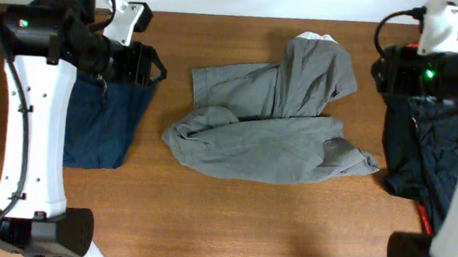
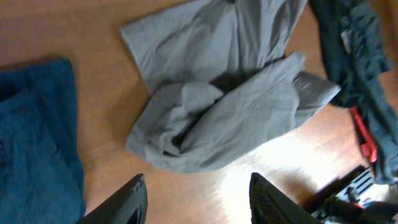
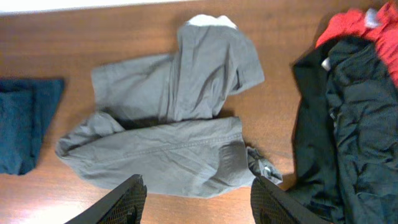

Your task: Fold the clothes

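The grey shorts (image 1: 272,116) lie crumpled in the middle of the table, one leg folded up toward the far edge with a white inner patch showing. They also show in the left wrist view (image 2: 224,106) and the right wrist view (image 3: 174,130). My left gripper (image 2: 196,202) is open and empty, held above the table to the left of the shorts. My right gripper (image 3: 196,202) is open and empty, held high to the right of the shorts. In the overhead view both arms are raised at the far corners.
A dark navy blue garment (image 1: 101,121) lies folded at the left. A black garment (image 1: 422,154) with a red one (image 3: 348,25) under it lies at the right, close to the shorts' right end. The table's far edge meets a white wall.
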Tool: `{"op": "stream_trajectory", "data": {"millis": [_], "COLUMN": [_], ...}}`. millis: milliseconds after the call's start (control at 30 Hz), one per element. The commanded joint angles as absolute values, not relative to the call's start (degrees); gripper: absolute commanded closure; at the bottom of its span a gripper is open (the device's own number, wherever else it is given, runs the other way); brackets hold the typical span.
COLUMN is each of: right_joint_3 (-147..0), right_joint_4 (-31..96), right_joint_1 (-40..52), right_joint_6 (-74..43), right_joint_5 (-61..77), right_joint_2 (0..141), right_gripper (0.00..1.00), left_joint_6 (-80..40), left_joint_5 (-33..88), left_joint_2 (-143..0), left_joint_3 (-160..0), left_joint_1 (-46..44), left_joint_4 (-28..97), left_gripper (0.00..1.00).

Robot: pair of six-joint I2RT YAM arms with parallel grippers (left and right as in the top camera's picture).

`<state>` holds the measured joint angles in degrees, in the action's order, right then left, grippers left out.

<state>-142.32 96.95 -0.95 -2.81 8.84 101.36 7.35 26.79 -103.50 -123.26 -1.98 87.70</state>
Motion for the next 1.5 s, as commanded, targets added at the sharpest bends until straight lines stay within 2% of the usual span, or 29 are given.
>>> {"op": "stream_trajectory", "data": {"millis": [0,167,233,267,300,367,400,433,500,600,633,700,833,967,1200,1333,1467], "right_joint_3": [-142.3,-142.3,-142.3,-142.3,-142.3,-142.2,-141.8,-140.6,-138.4,-134.8,-133.6,-132.1,-132.6,-132.5,-127.0,-116.1,-100.5], "right_joint_4": [97.3,97.2,96.6,96.2,96.1,97.4,97.3,97.3,97.3,96.2,95.7,95.2,97.4,97.4,97.3,96.5,89.8], "right_joint_1": [-1.3,-2.4,-2.7,-2.7,-2.7,-2.7,-2.6,-2.7,-2.7,-2.8,-2.8,-2.7,-2.7,-2.7,-2.7,-2.7,-2.7], "right_joint_6": [-5.0,-6.9,-6.9,-6.9,-6.9,-6.9,-6.6,-6.2,-6.2,-6.1,-5.5,-3.3,-2.0,-2.2,-2.4,-5.1,-9.4], "right_joint_5": [7.7,9.9,10.0,10.1,10.1,10.8,11.3,11.9,11.8,11.8,12.0,12.2,12.0,12.3,9.5,4.1,3.8], "right_joint_2": [105.8,111.1,113.4,114.5,115.9,118.8,120.1,120.8,122.2,123.7,123.9,123.9,122.1,114.3,88.8,74.3,63.7], "right_gripper": [0.41,0.40,0.40,0.44,0.49,0.49,0.47,0.39,0.35,0.34,0.36,0.40,0.41,0.40,0.28,0.24,0.16], "left_joint_6": [9.1,8.6,8.7,8.7,8.7,8.7,8.7,8.7,8.7,8.7,8.6,8.4,8.3,8.3,8.9,8.9,8.6], "left_joint_5": [23.9,24.3,25.3,25.9,26.4,27.2,27.1,27.1,25.7,21.0,20.4,20.1,20.3,20.1,19.9,19.7,19.7], "left_joint_2": [-104.9,-106.3,-106.3,-106.3,-106.3,-106.6,-106.9,-107.2,-107.8,-108.4,-108.4,-108.4,-108.4,-107.7,-103.1,-100.5,-100.4], "left_joint_3": [-119.1,-109.8,-107.1,-106.0,-105.4,-104.6,-104.5,-104.5,-104.1,-102.5,-101.4,-98.5,-96.7,-96.7,-96.7,-96.4,-95.5], "left_joint_1": [-3.3,-3.3,-3.4,-3.4,-3.4,-3.5,-3.7,-3.9,-4.4,-5.1,-5.1,-4.8,-3.8,-2.6,0.3,0.3,0.3], "left_joint_4": [88.6,85.6,81.6,79.2,77.4,75.3,75.3,76.0,78.5,81.2,81.1,80.1,81.1,85.4,89.5,87.6,84.7], "left_gripper": [0.47,0.52,0.44,0.42,0.41,0.40,0.39,0.39,0.39,0.39,0.39,0.47,0.48,0.48,0.47,0.42,0.38]}}
